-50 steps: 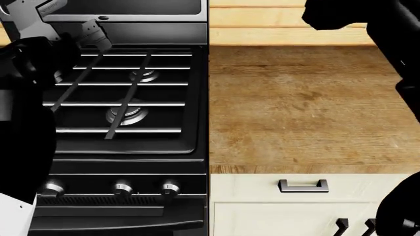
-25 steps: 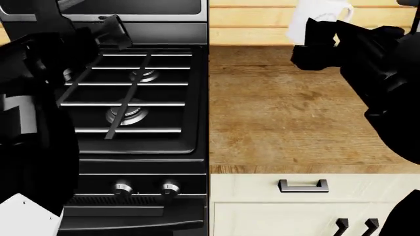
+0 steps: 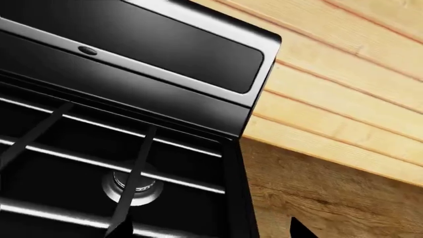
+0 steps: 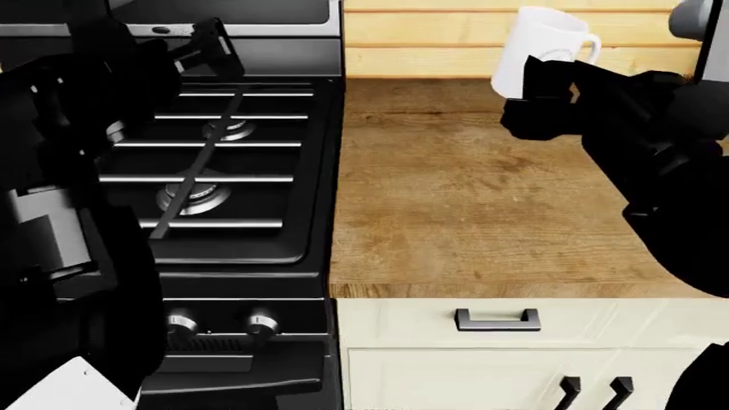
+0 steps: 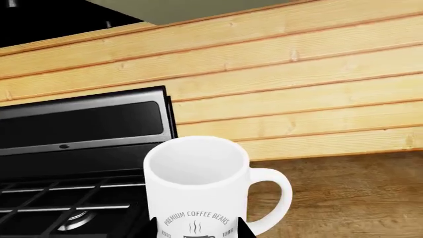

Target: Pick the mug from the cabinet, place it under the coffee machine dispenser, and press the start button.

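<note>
Right pincer: clamped on the lower body of the mug; in the right wrist view two dark fingertips flank the base of the mug on either side.
Mug: white, upright, open mouth up, loop handle to the right; held in the air at the far right of the table, in front of the wall planks. Printed text "PREMIUM COFFEE BEANS" reads on its side in the right wrist view.
Mug interior: white, nothing visible inside.
Left pincer: raised above the far part of the stove, near its back panel; its fingers are apart. Two dark tips show at the edge of the left wrist view, wide apart.
Stove: black, with grates and burners, on the left; its knobs are at the near front.
Table: wooden top, right of the stove and touching it.
Drawer handle: dark, on the cream front below the table edge.
Wall: horizontal light wood planks behind the table.
</note>
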Available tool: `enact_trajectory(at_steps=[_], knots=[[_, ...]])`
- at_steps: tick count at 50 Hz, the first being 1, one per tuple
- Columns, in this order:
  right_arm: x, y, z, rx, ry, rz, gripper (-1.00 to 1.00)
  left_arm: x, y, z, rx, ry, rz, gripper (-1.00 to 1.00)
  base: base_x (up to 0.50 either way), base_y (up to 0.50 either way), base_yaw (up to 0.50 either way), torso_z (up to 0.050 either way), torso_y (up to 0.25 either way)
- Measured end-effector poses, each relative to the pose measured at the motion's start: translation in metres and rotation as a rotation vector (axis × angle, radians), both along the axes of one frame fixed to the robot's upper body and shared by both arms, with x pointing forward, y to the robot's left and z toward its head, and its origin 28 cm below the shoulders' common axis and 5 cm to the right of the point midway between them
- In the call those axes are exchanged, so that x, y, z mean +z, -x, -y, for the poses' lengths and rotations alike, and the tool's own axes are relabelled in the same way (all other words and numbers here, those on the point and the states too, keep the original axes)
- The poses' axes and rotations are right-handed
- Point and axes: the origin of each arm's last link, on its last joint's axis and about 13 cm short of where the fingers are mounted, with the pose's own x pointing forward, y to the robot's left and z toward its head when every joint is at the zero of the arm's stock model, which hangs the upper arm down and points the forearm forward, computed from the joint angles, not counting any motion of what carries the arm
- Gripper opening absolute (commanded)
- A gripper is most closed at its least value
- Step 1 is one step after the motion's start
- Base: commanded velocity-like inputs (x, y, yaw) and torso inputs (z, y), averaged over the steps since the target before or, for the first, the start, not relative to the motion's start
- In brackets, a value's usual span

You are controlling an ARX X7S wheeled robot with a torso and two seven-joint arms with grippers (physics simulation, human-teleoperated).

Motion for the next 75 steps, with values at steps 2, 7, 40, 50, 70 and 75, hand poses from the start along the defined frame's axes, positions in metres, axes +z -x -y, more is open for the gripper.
enact_trajectory(at_steps=[2,7,40,50,70,75], knots=[[-0.0002,-0.0001,0.0002,-0.001,-0.001,0.0,-1.0,0.0002,0.0003,0.0005,-0.002,0.0,0.001,1.0,-0.08,-0.5,0.0,0.0,0.0],[-0.0007,-0.0004,0.0006,-0.003,-0.004,-0.001,-1.0,0.0007,0.0006,0.0014,-0.005,0.0,0.003,1.0,-0.07,-0.5,0.0,0.0,0.0],[-0.0028,-0.0002,0.0025,-0.004,-0.018,0.004,-1.0,0.0007,0.0001,0.0045,-0.01,-0.003,0.01,1.0,-0.07,-0.5,0.0,0.0,0.0],[-0.0029,0.0,0.0027,-0.003,-0.021,0.005,-1.0,0.0003,0.0001,0.0047,-0.01,-0.003,0.009,1.0,-0.07,-0.5,0.0,0.0,0.0],[-0.003,0.0002,0.0037,-0.003,-0.028,0.006,-1.0,0.0012,0.0004,0.006,-0.013,-0.003,0.011,1.0,-0.07,-0.5,0.0,0.0,0.0],[-0.0032,0.0001,0.0038,-0.003,-0.03,0.006,-1.0,0.0011,0.0004,0.0062,-0.015,-0.003,0.011,1.0,-0.07,-0.5,0.0,0.0,0.0]])
